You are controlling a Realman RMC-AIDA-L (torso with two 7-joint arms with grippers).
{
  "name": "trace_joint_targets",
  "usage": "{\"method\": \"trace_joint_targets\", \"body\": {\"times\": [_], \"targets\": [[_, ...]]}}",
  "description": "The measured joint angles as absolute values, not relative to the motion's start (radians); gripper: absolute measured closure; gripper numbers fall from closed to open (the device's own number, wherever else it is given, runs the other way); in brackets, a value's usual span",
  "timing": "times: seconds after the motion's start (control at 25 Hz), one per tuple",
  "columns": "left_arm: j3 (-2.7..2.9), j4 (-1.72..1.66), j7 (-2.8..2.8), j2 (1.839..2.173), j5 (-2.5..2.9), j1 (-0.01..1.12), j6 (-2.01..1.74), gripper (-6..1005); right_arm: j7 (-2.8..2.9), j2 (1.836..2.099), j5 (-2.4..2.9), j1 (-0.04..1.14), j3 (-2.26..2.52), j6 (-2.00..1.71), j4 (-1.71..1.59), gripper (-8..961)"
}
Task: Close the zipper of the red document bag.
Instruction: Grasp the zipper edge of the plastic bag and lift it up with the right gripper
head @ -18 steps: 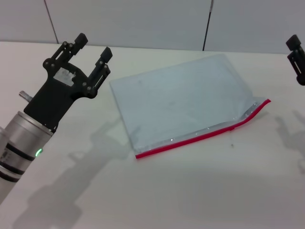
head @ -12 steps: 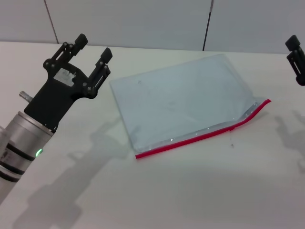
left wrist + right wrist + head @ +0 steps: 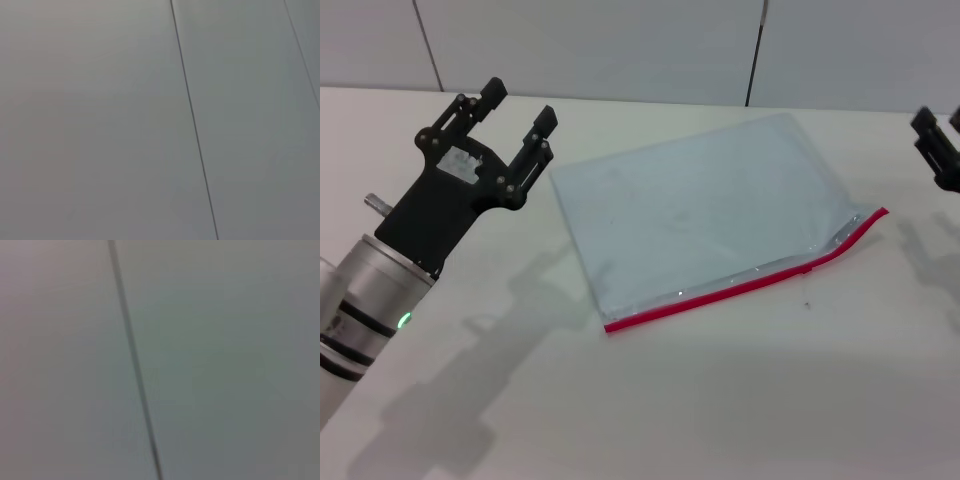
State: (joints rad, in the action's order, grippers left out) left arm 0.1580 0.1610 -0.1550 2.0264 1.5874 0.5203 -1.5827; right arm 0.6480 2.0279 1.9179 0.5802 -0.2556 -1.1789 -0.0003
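Note:
The red document bag (image 3: pixel 700 210) lies flat on the white table in the head view, a pale blue-grey translucent pouch. Its zipper (image 3: pixel 740 287) is the bright red strip along the near long edge, with a silvery band beside it; the strip curls up a little at its right end. My left gripper (image 3: pixel 517 102) hovers open above the table, just left of the bag's far left corner, holding nothing. Only part of my right gripper (image 3: pixel 942 145) shows at the right edge, to the right of the bag. Both wrist views show only the grey wall panels.
A white table (image 3: pixel 720 400) carries the bag. Grey wall panels (image 3: pixel 590 45) with dark vertical seams stand behind the table's far edge. Shadows of the arms fall on the table near the left and right.
My right gripper has shifted slightly inward and lower at the right edge. My left gripper has barely moved. The bag lies where it was.

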Motion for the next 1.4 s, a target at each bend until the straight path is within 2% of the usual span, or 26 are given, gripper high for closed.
{"method": "trace_joint_targets", "body": {"times": [0.36,1.4], "targets": [[0.158,0.161,-0.155,2.026,1.587,0.523,-1.575,431,1.050,2.026,2.155,0.630,-0.209,-0.983,-0.173,384],[0.152,0.161,-0.168,2.025,1.584,0.532,-1.571,470,1.245,2.030,2.372,0.703,-0.115,-0.891,-0.147,364]]}}
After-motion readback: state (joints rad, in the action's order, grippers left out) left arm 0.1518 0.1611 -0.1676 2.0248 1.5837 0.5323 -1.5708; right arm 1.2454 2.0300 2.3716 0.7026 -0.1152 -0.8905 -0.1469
